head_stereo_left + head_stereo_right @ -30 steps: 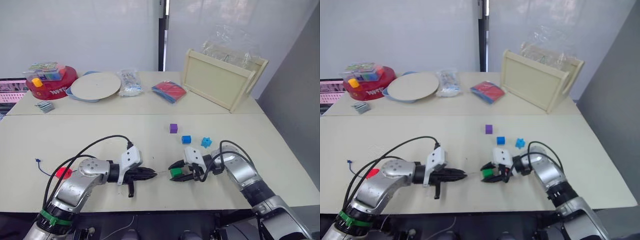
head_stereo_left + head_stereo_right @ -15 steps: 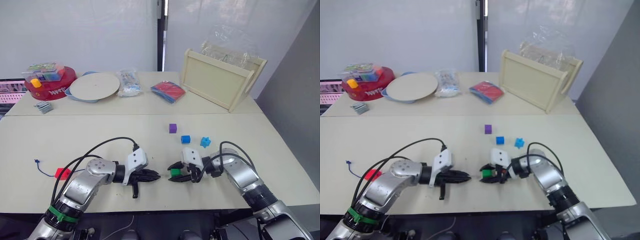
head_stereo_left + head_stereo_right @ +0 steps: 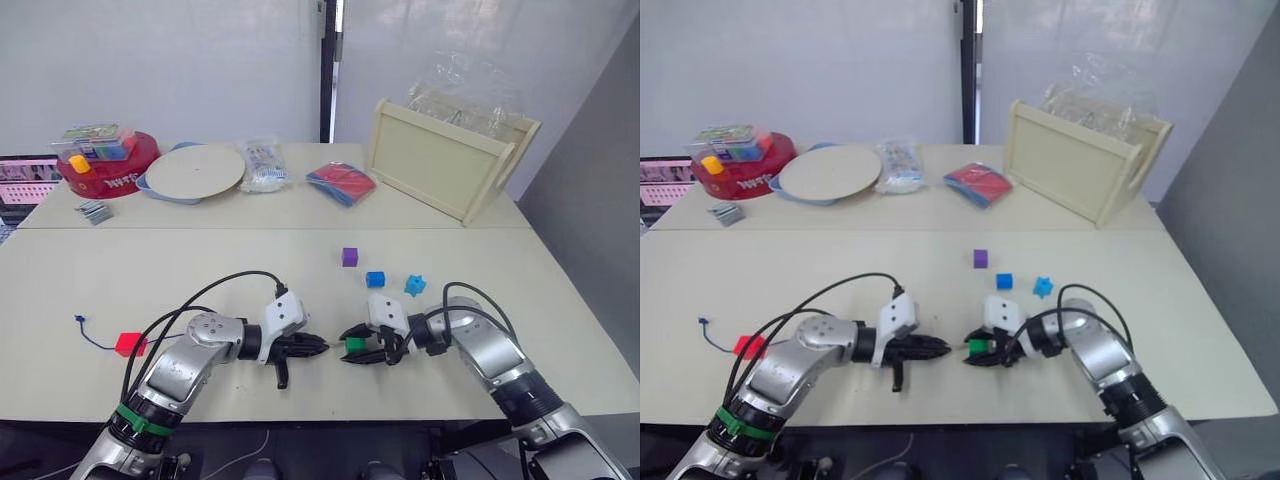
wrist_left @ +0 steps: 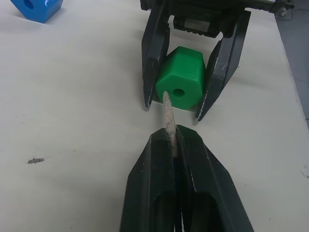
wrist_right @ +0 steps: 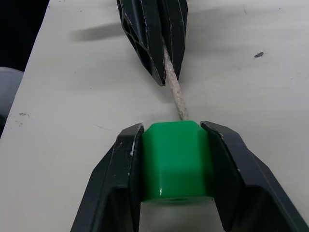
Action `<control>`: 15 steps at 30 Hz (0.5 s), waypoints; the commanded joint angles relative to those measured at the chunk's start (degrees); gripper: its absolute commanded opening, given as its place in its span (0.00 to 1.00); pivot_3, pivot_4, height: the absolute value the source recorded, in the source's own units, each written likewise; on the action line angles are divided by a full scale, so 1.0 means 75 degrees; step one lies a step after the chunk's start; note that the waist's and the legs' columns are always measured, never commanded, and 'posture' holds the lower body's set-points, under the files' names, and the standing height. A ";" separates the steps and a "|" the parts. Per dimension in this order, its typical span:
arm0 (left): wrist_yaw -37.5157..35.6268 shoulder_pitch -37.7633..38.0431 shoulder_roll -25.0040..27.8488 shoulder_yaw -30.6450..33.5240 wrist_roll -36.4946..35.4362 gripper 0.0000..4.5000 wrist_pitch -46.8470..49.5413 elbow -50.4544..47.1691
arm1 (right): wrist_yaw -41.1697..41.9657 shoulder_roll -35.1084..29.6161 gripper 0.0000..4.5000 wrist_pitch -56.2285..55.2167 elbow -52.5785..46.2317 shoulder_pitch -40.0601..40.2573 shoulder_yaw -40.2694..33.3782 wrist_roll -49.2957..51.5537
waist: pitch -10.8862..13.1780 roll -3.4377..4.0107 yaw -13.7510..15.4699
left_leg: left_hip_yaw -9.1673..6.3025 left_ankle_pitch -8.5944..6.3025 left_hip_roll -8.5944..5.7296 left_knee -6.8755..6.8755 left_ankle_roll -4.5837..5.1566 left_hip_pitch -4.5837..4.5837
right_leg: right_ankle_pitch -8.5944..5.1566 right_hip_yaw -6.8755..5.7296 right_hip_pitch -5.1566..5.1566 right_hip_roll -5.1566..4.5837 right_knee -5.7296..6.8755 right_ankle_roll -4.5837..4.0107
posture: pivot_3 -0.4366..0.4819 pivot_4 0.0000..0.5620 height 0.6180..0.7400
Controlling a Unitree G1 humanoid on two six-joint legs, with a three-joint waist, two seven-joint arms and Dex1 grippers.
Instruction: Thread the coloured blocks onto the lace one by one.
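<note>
Your two arms reach in low over the near edge of the worktop (image 3: 300,240), forearms almost level, and the pincers point at each other near the middle.

Your right pincer (image 3: 352,345) is clamped on the green block (image 4: 181,84), one finger flat on each side of it, with the block's hole facing your left pincer. The right elbow sits out to the right and the wrist bends inward.

Your left pincer (image 3: 312,346) is closed tight on the pale stiff tip (image 4: 168,116) of the lace. The tip sticks out a little past the fingers (image 4: 154,193) and its end meets the block's face just beside the hole, not in it, as the left wrist view shows. In the right wrist view the tip runs up to the block's far top edge.

The rest of the lace (image 3: 95,343) shows as a thin blue line on the worktop well off to your left, with its knot (image 3: 77,320) at the far end and the red block (image 3: 128,344) lying on or right by it.

The purple block (image 3: 349,257), a blue block (image 3: 375,279) and a second blue block (image 3: 414,285) lie loose in a short row just beyond your right pincer, apart from each other.
</note>
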 commanded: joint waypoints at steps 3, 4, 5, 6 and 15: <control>-0.0267 0.0037 0.0155 0.0072 -0.0257 0.00 -0.0091 -0.0495 | -0.0139 0.0095 0.31 -0.0019 -0.0146 0.0086 0.0067 -0.0106 | 0.0000 0.0000 -0.0003 | 0.0000 0.0000 0.0001 0.0002 0.0000 0.0002 | 0.0000 0.0000 0.0001 0.0001 0.0002 0.0001 | 0.48 0.27 1.00; -0.0292 0.0073 0.0227 0.0111 -0.0278 0.00 -0.0088 -0.0533 | -0.0156 0.0091 0.31 -0.0039 -0.0105 0.0091 0.0058 -0.0129 | 0.0000 0.0000 -0.0019 | 0.0000 0.0000 0.0001 0.0002 0.0000 0.0003 | 0.0000 0.0000 0.0001 0.0001 0.0003 0.0001 | 0.48 0.27 1.00; -0.0302 0.0098 0.0264 0.0133 -0.0304 0.00 -0.0067 -0.0579 | -0.0160 0.0095 0.31 -0.0045 -0.0088 0.0094 0.0049 -0.0135 | 0.0000 0.0000 -0.0041 | -0.0001 0.0000 0.0001 0.0002 0.0000 0.0004 | 0.0000 0.0000 0.0001 0.0001 0.0004 0.0001 | 0.48 0.27 1.00; -0.0305 0.0123 0.0284 0.0136 -0.0315 0.00 -0.0049 -0.0627 | -0.0174 0.0107 0.31 -0.0038 -0.0080 0.0094 0.0036 -0.0134 | 0.0000 0.0000 -0.0064 | -0.0001 0.0000 0.0003 0.0002 0.0000 0.0004 | 0.0000 0.0000 0.0001 0.0003 0.0005 0.0001 | 0.48 0.27 1.00; -0.0183 0.0040 0.0032 -0.0007 -0.0273 0.00 -0.0033 -0.0595 | -0.0125 0.0140 0.31 0.0064 -0.0202 0.0095 0.0075 -0.0091 | 0.0000 0.0000 -0.0084 | -0.0002 0.0000 0.0004 0.0001 0.0000 0.0003 | 0.0000 0.0000 0.0000 0.0004 0.0007 0.0001 | 0.48 0.27 1.00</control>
